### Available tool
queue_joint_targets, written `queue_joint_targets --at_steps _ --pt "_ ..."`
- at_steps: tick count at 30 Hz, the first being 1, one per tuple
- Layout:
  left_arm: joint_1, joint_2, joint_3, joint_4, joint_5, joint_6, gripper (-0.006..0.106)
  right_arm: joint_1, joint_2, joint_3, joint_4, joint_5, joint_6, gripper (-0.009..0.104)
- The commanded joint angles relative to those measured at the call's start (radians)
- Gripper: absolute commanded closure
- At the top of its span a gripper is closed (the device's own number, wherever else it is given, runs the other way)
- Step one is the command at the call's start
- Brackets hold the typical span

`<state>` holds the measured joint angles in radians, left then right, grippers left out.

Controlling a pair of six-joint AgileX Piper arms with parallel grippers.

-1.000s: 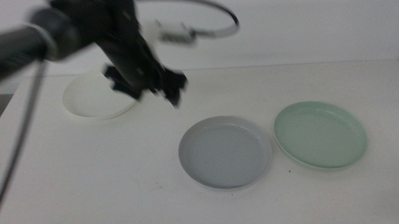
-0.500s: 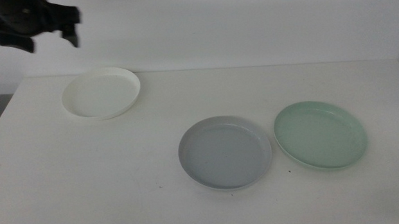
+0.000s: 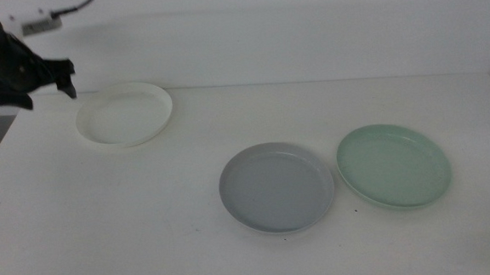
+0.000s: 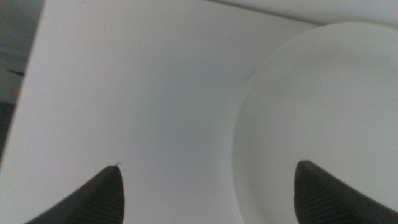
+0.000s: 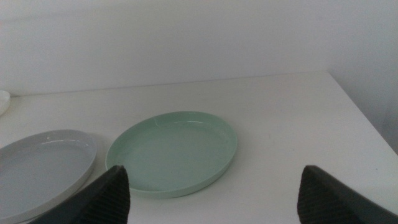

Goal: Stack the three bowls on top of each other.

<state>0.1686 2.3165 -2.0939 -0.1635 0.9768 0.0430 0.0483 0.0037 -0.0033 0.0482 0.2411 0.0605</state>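
Your left pincer [image 3: 27, 85], spread wide and empty, hovers at the desk's [image 3: 131, 221] far-left corner, the white bowl [image 3: 125, 114] just beside it toward four o'clock, nearest this arm.

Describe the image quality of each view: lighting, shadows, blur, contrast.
Middle view: even, soft light, faint shadows; the left gripper slightly blurred; the white bowl barely separates from the table. Left wrist view: dim, soft focus, white bowl's rim low in contrast. Right wrist view: right gripper's jaws blurred; mint green bowl and grey bowl clear.
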Motion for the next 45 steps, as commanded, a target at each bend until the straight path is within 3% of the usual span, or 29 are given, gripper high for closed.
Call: queue_joint_targets --at_steps 1,7,13,19,21,24,29,38,43,45 --pt "0.001 0.036 -0.012 -0.025 -0.058 0.033 0.007 0.000 -0.004 0.003 -0.009 -0.009 -0.009 0.002" --pt "-0.003 0.098 -0.012 -0.124 -0.115 0.116 0.007 0.000 -0.004 0.003 -0.009 -0.009 -0.009 0.002" --pt "-0.021 0.137 -0.012 -0.082 -0.132 0.115 0.008 0.000 -0.004 0.003 -0.009 -0.009 -0.009 0.002" --pt "-0.025 0.155 -0.012 -0.082 -0.134 0.115 0.021 0.000 -0.004 0.003 -0.009 -0.009 -0.009 0.002" --pt "-0.025 0.159 -0.012 -0.085 -0.130 0.115 0.029 0.000 -0.004 0.003 -0.009 -0.009 -0.009 0.002" --pt "-0.025 0.159 -0.012 -0.085 -0.123 0.117 0.050 0.000 -0.004 0.003 -0.009 -0.009 -0.009 0.002" --pt "-0.025 0.159 -0.012 -0.096 -0.121 0.116 0.103 0.000 -0.004 0.003 -0.009 -0.009 -0.009 0.002" --pt "-0.023 0.003 0.042 -0.151 -0.101 0.213 0.102 0.000 -0.004 0.003 -0.009 -0.009 -0.009 0.002" --pt "-0.037 -0.313 0.489 -0.307 -0.357 0.302 0.102 0.000 -0.004 0.003 -0.009 -0.009 -0.009 0.002" --pt "-0.056 -0.453 0.667 -0.324 -0.453 0.294 0.102 0.000 -0.004 0.003 -0.009 -0.009 -0.009 0.002"
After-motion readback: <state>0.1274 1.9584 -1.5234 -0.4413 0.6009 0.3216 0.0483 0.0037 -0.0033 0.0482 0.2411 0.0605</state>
